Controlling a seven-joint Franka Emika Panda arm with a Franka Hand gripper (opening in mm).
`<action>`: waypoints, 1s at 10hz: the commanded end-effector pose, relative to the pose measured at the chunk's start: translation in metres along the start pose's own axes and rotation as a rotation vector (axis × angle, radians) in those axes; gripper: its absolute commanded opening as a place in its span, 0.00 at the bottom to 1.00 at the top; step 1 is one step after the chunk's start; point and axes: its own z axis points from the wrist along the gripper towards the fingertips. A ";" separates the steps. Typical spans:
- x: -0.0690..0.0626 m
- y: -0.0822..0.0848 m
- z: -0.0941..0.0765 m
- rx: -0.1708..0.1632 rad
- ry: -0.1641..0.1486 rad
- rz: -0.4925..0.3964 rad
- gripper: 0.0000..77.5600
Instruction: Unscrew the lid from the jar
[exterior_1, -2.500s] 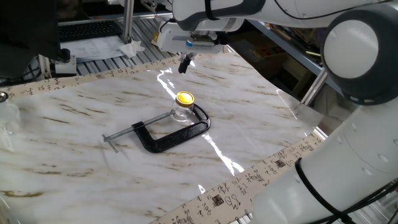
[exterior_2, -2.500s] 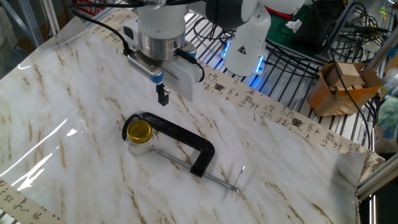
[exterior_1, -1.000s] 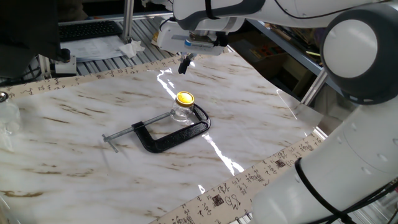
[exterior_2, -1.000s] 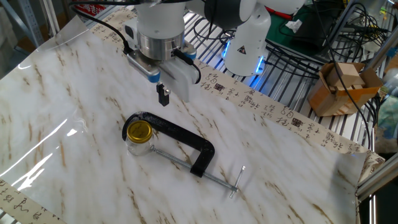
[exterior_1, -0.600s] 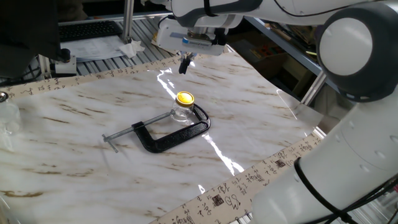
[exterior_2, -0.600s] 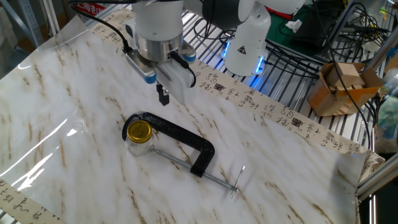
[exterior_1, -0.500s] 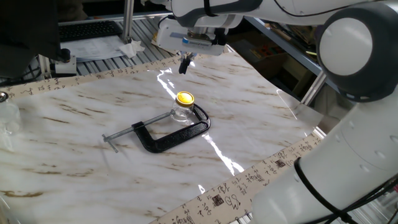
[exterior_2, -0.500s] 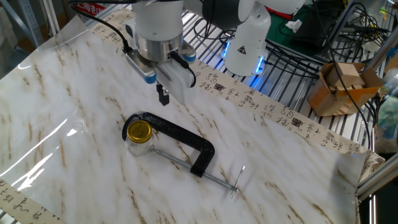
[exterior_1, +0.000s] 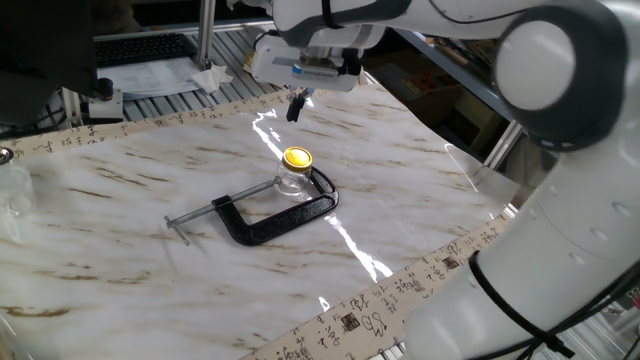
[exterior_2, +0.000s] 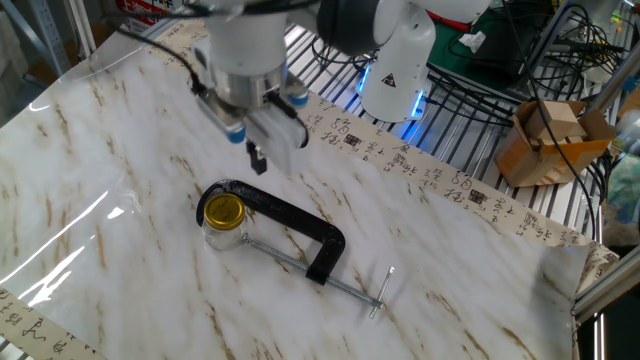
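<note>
The small clear glass jar (exterior_1: 291, 184) (exterior_2: 222, 233) stands upright on the marble table, held in the mouth of a black C-clamp (exterior_1: 270, 221) (exterior_2: 296, 228). Its bright yellow lid (exterior_1: 297, 158) (exterior_2: 224, 210) sits on top of it. My gripper (exterior_1: 295, 106) (exterior_2: 257, 157) hangs above the table behind the jar, clear of it, pointing down. Its dark fingers look pressed together with nothing between them.
The clamp's screw rod with its T-handle (exterior_1: 181, 226) (exterior_2: 379, 290) sticks out along the table. A cardboard box (exterior_2: 545, 138) sits off the table at the right. Papers and a keyboard (exterior_1: 145, 50) lie beyond the far edge. A patterned tape strip (exterior_2: 430, 175) borders the table.
The gripper has turned about its vertical axis and shifted slightly over the table behind the jar. The jar, lid and clamp have not moved.
</note>
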 end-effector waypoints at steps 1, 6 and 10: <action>-0.038 -0.014 0.046 0.010 -0.018 -0.069 0.00; -0.060 -0.009 0.092 0.008 -0.045 -0.104 0.00; -0.062 -0.011 0.097 0.020 -0.052 -0.134 0.00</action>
